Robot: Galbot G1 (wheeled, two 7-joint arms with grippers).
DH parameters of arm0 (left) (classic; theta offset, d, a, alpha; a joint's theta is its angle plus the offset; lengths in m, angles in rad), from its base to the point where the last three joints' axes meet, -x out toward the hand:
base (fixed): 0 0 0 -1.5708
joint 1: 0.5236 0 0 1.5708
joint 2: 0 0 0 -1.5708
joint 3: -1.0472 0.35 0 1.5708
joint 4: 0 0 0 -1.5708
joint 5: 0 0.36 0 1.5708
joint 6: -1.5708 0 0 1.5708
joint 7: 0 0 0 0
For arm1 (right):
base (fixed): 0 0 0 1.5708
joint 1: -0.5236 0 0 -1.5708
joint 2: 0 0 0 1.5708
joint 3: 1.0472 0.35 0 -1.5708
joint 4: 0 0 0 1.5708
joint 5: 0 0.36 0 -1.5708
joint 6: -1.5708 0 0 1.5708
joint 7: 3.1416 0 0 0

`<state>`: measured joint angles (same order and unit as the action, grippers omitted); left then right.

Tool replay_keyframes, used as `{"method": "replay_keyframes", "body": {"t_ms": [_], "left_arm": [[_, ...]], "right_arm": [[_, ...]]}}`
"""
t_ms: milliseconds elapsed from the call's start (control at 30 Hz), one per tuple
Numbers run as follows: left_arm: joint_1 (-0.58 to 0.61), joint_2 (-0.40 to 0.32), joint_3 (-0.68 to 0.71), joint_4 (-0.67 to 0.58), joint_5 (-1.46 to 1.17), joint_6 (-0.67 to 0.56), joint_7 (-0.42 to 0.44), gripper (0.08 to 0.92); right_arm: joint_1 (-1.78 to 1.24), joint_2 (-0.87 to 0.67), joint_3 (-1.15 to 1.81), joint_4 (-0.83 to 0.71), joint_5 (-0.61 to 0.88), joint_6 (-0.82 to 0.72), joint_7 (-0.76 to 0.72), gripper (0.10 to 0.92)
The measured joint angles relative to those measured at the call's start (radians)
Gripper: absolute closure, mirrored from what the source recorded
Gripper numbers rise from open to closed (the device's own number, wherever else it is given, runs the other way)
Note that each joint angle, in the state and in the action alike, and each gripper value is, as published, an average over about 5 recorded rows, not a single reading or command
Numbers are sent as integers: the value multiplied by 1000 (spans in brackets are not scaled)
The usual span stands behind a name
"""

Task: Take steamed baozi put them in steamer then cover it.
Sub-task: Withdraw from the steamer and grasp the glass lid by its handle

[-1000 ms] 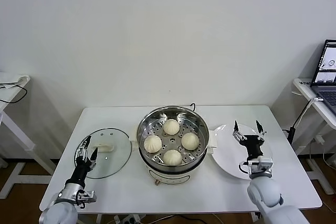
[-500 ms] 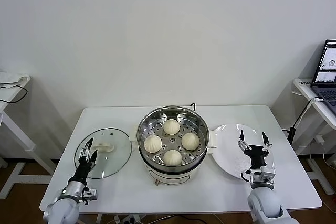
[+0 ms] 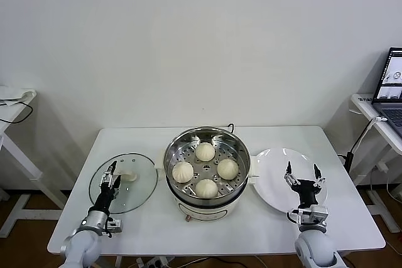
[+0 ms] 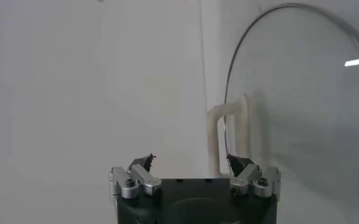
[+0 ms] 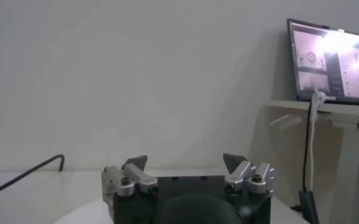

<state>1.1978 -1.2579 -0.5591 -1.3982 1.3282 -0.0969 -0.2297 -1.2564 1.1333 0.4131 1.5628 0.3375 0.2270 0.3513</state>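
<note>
At the centre of the head view, the steamer (image 3: pixel 206 169) stands on the white table (image 3: pixel 157 218) with all 4 steamed baozi (image 3: pixel 205 151) already lying on its perforated tray, so by my judgement only the covering step remains. Left of the steamer, in the lower left of the frame, the cover (image 3: pixel 124 182) lies flat on the table just beside the pot, its white oblong handle (image 3: pixel 129 176) sitting near the middle of the glass. The left gripper (image 3: pixel 111 182) hangs over the cover's near left part, fingers spread apart and holding nothing; the handle lies just beyond and slightly to the right of the fingertips in the head view. In the left wrist view the glass rim and the handle (image 4: pixel 230 137) show ahead of the open fingers (image 4: pixel 144 163), the handle's long axis seeming to run away from the gripper and not across it, though the angle makes this hard to judge. The coming move likely turns on this: the fingers must advance to the handle and straddle its narrow width. At the lower right of the head view, the right gripper (image 3: pixel 302 177) hovers over the bare white plate (image 3: pixel 276 164), fingers also spread wide and empty, well apart from the cover. The left arm is clearly the nearer 1 for lifting the cover.
</note>
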Motion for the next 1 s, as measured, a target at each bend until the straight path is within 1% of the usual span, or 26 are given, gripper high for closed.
{"method": "replay_keyframes", "body": {"t_ms": [233, 333, 433, 1000], "left_arm": [[-26, -6, 11, 28, 6, 1, -6, 178], [-35, -7, 13, 39, 9, 4, -5, 203], [-43, -7, 14, 51, 10, 6, -4, 273], [-79, -22, 19, 122, 11, -4, -3, 764]], "right_arm": [[-5, 6, 2, 0, -9, 1, 2, 203], [-4, 10, 0, 2, -12, 1, 3, 203], [-2, 16, -3, 4, -16, 1, 5, 203], [4, 35, -10, -1, -29, 5, 7, 203]]}}
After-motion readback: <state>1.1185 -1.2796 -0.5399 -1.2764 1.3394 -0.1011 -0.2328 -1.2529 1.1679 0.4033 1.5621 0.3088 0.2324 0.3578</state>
